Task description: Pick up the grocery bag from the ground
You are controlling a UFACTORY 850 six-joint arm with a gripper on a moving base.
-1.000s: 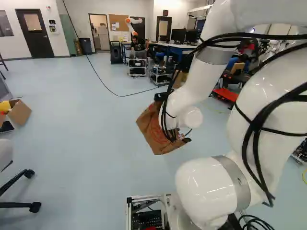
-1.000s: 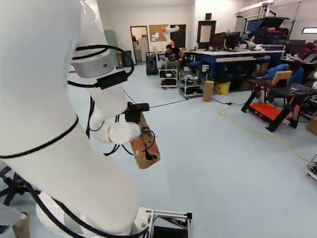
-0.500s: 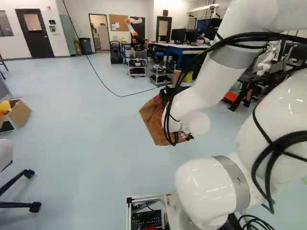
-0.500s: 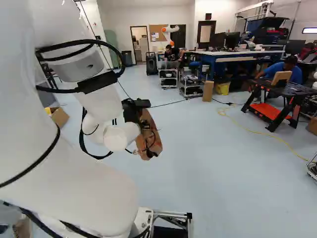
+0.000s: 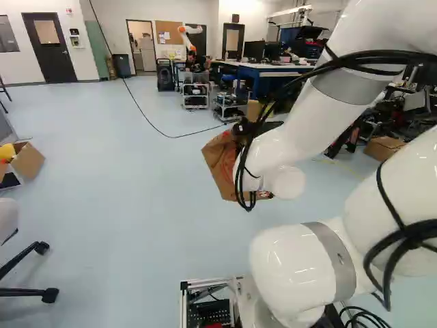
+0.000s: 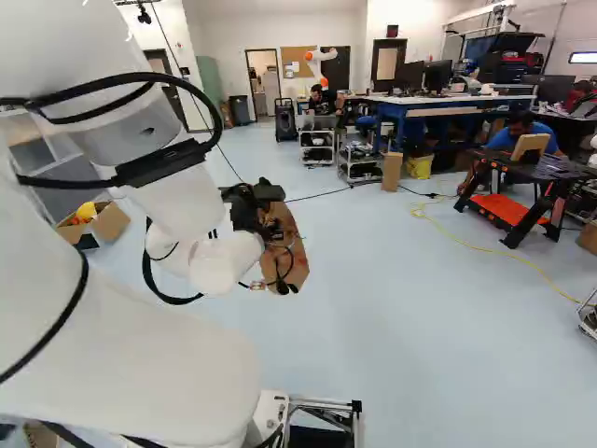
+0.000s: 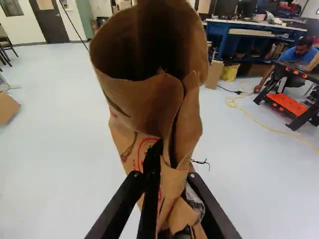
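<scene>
The floor (image 5: pixel 123 191) is smooth and pale blue-grey, and extends below the tool (image 6: pixel 250 207) and on all sides of it. Well beyond the tool stand a blue table (image 6: pixel 420 110) and wheeled carts (image 6: pixel 317 145). Another robot (image 5: pixel 190 34), white with orange parts, is mounted near the far wall. A dark door (image 5: pixel 48 48) is set in the wall beyond the tool, to its left in the left base view. An open carton (image 5: pixel 29 160) with a yellow item in it rests on the floor, well apart to the left of the tool in the same view. A black stand (image 6: pixel 550 182) with an orange shelf (image 6: pixel 504 208) is located to the right of the tool in the right base view. A yellow cable (image 6: pixel 485 250) runs along the floor near the stand.

Red print (image 7: pixel 144 149) is visible on the brown paper of the bag (image 5: pixel 220 164), ahead of the fingers.

The bag is held at the tool, raised off the floor and tilted in the left base view. In the wrist view, its wide mouth is located ahead of the tool (image 7: pixel 164 175). The two fingers are partly apart, with crumpled paper clamped between them. A piece of clear film (image 7: pixel 194 198) shows among the folds, just beside one finger.
</scene>
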